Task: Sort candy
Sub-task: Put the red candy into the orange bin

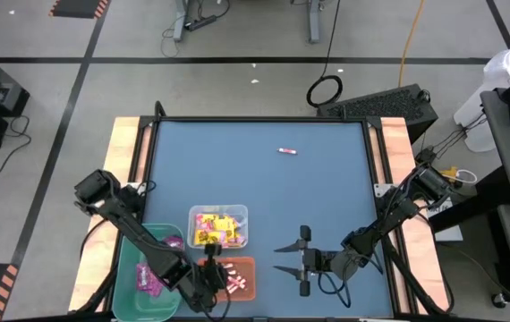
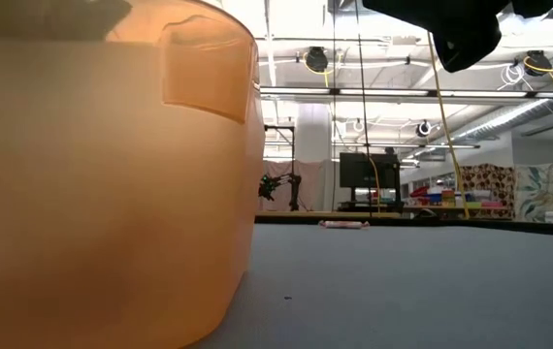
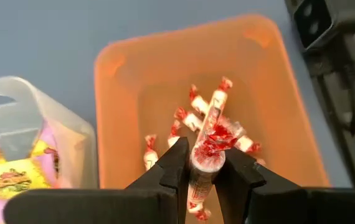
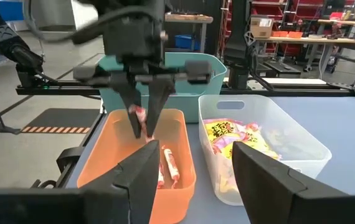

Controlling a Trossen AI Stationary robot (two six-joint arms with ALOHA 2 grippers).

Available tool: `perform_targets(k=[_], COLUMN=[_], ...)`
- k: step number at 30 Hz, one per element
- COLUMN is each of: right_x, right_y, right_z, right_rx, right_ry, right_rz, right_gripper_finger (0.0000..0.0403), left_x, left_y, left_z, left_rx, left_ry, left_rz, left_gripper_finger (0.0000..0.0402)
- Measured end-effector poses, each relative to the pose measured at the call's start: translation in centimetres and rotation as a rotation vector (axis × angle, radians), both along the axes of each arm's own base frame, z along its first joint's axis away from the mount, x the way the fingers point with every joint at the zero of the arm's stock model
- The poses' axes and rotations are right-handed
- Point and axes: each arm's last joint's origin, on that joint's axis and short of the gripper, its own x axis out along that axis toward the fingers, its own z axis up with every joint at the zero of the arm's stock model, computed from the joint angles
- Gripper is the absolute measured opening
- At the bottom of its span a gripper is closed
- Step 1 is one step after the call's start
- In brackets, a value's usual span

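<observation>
Left gripper [image 3: 203,180] jaws clench one candy stick [image 3: 208,146]; right gripper [image 1: 293,259] jaws released.

3 bins are set along the near table edge: green bin [image 1: 139,268] at left, clear bin [image 1: 219,225] to its right and slightly farther back, orange bin [image 1: 242,277] in front of the clear bin. 1 stick [image 1: 287,151] is left alone near the far table [image 1: 255,179] edge, well apart from the bins.
</observation>
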Motion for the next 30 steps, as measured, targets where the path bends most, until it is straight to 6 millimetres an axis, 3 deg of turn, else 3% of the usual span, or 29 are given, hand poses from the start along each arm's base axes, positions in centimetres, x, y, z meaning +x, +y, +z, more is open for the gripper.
perform_targets(k=[8, 20, 30], right_x=[0.0, 0.0, 0.0], right_y=[0.0, 0.0, -0.2], right_z=[0.0, -0.1, -0.1], right_rx=[0.006, 0.008, 0.0], right_ry=[0.001, 0.007, 0.001], right_rz=[-0.001, -0.002, -0.064], right_gripper_finger=[0.0192, 0.0192, 0.0192], left_x=[0.7, 0.9, 1.1], left_y=[-0.6, -0.4, -0.2], left_z=[-2.3, -2.6, -2.5], left_rx=[0.006, -0.036, -0.024], left_ry=[0.036, 0.058, 0.055], left_rz=[-0.005, 0.033, 0.035], left_gripper_finger=[0.0068, 0.0071, 0.0164])
